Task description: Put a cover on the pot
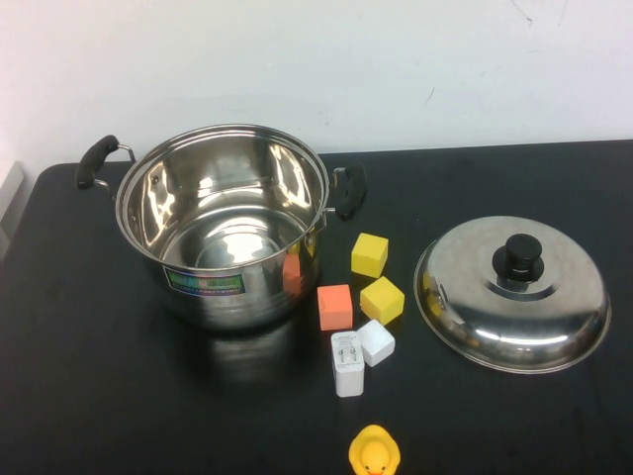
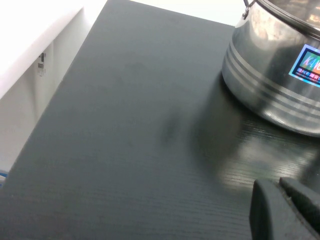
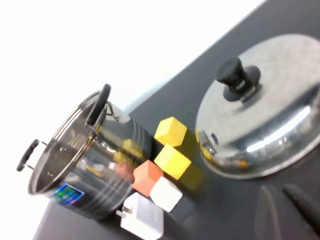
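Steel lid (image 1: pixel 511 293) with black knob (image 1: pixel 518 257) lies dome-up on the table's right, nearer the right gripper (image 3: pixel 290 212) than the left gripper (image 2: pixel 285 207), well apart from the uncovered stockpot (image 1: pixel 223 223) at left; both grippers' fingers are closed.

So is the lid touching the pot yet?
Apart. The high view shows the lid lying on the table right of the pot, coloured blocks between them. Neither gripper shows there.
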`<state>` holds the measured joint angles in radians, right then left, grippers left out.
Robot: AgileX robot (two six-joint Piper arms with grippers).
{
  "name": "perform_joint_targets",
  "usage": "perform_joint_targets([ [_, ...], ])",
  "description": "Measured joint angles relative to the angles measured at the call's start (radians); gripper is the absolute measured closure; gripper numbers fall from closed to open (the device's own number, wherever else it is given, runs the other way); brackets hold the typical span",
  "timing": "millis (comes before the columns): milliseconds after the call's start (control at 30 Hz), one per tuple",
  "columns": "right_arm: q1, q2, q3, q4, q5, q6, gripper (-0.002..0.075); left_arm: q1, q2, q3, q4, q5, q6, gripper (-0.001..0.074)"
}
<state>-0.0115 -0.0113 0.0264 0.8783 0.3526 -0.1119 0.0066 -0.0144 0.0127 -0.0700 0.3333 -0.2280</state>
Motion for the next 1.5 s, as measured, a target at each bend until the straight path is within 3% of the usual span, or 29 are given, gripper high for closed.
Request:
perform_joint_targets([
  [367, 0.000, 0.085, -0.262, 0.037, -0.022, -0.614, 0.0728, 0.000, 0.000, 0.000, 0.000, 0.000, 0.000, 0.0737],
  [533, 0.000, 0.254, -0.313, 0.029, -0.073, -0.717, 0.0728, 0.000, 0.000, 0.000, 0.000, 0.000, 0.000, 0.0737],
  [633, 0.000, 0.361, -0.338, -0.097, -0.095, -0.600, 0.0728, 0.000, 0.000, 0.000, 0.000, 0.000, 0.000, 0.0737],
  [733, 0.009, 0.463, -0.353, -0.342, -0.186, -0.279, 0.0728, 0.000, 0.000, 0.000, 0.000, 0.000, 0.000, 0.0737],
  [867, 0.037, 0.609, -0.355, -0.742, -0.432, 0.225, 0.0728, 0.000, 0.000, 0.000, 0.000, 0.000, 0.000, 0.0737],
  [967, 0.050, 0.760, -0.357, -0.892, -0.661, 0.424, 0.0724, 0.000, 0.000, 0.000, 0.000, 0.000, 0.000, 0.0737],
  [1100, 0.052, 0.964, -0.359, -0.979, -0.934, 0.505, 0.0658, 0.000, 0.000, 0.000, 0.000, 0.000, 0.000, 0.0737],
  [1367, 0.058, 1.400, -0.424, -1.092, -1.368, 0.557, 0.0275, 0.000, 0.000, 0.000, 0.000, 0.000, -0.004, 0.0737],
  [1500, 0.058, 1.588, -0.522, -1.167, -1.430, 0.528, 0.0221, 0.000, 0.000, 0.000, 0.000, 0.000, -0.004, 0.0737],
])
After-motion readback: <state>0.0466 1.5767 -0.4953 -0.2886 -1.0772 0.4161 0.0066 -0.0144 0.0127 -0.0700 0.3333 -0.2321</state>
